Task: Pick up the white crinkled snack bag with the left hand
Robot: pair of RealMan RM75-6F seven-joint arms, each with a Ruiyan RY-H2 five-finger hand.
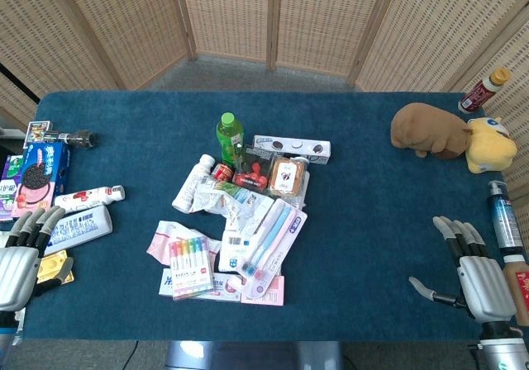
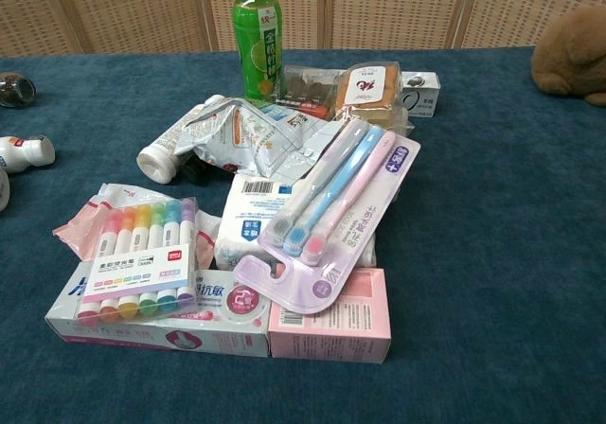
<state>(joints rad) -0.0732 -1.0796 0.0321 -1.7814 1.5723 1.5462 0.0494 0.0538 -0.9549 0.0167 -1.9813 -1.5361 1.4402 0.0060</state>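
Note:
The white crinkled snack bag point(image 1: 221, 197) point(image 2: 248, 137) lies in the middle of the pile at the table's centre, between a white tube point(image 1: 193, 183) point(image 2: 169, 150) and the toothbrush pack point(image 1: 266, 236) point(image 2: 331, 211). A green bottle point(image 1: 230, 135) point(image 2: 258, 32) stands just behind it. My left hand point(image 1: 20, 260) rests at the table's near left corner, fingers spread and holding nothing, far to the left of the bag. At the near right my right hand point(image 1: 473, 274) also lies open and empty. Neither hand shows in the chest view.
A marker set point(image 1: 189, 264) point(image 2: 142, 254) and flat boxes point(image 2: 329, 325) lie in front of the bag. Cookie packs point(image 1: 36, 174) and white bottles point(image 1: 89, 196) sit near my left hand. A brown plush toy point(image 1: 428, 130) and bottles point(image 1: 503, 215) stand at the right edge.

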